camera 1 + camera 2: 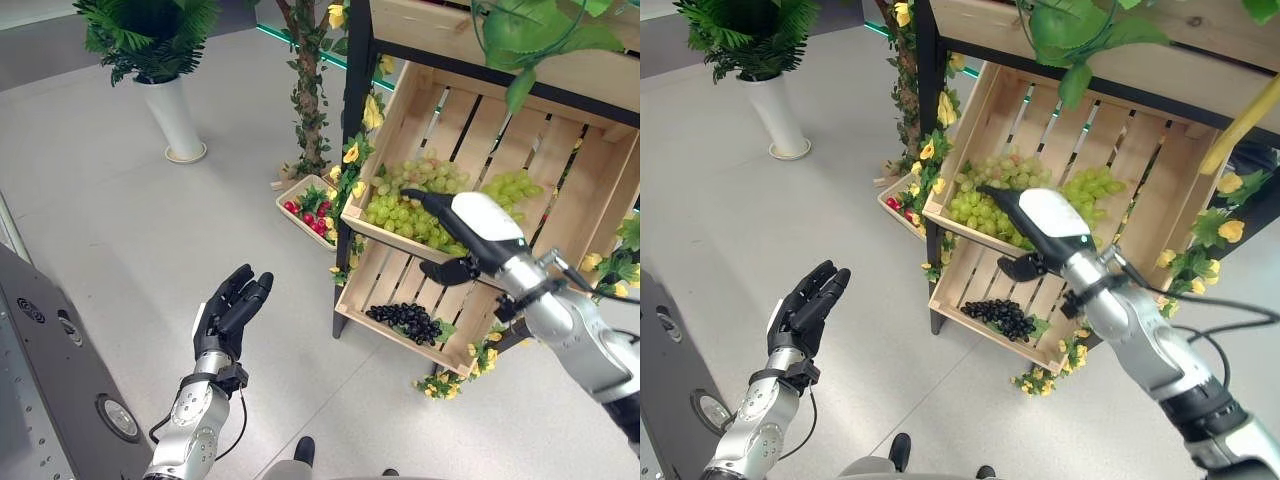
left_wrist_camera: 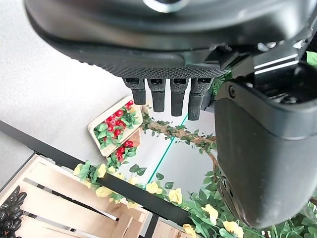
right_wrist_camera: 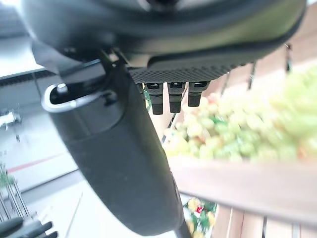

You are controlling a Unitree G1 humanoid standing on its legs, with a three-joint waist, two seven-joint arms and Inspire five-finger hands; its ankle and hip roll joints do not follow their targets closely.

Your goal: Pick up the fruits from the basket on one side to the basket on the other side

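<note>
Green grapes (image 1: 415, 205) lie in the upper wooden crate (image 1: 400, 120) of a tilted shelf. Black grapes (image 1: 405, 320) lie in the lower crate (image 1: 385, 275). My right hand (image 1: 470, 230) reaches flat over the green grapes, fingers straight, thumb hanging below; it holds nothing. The right wrist view has the green grapes (image 3: 237, 134) just past its straight fingers (image 3: 171, 96). My left hand (image 1: 228, 310) hovers open over the floor, left of the shelf, palm empty. A small crate of red fruit (image 1: 308, 210) sits on the floor beside the shelf post.
A black shelf frame (image 1: 352, 120) wrapped in yellow flowers and vines stands at the crates' left. A potted plant in a white vase (image 1: 172, 115) is far left. A dark grey machine panel (image 1: 60, 380) borders the lower left.
</note>
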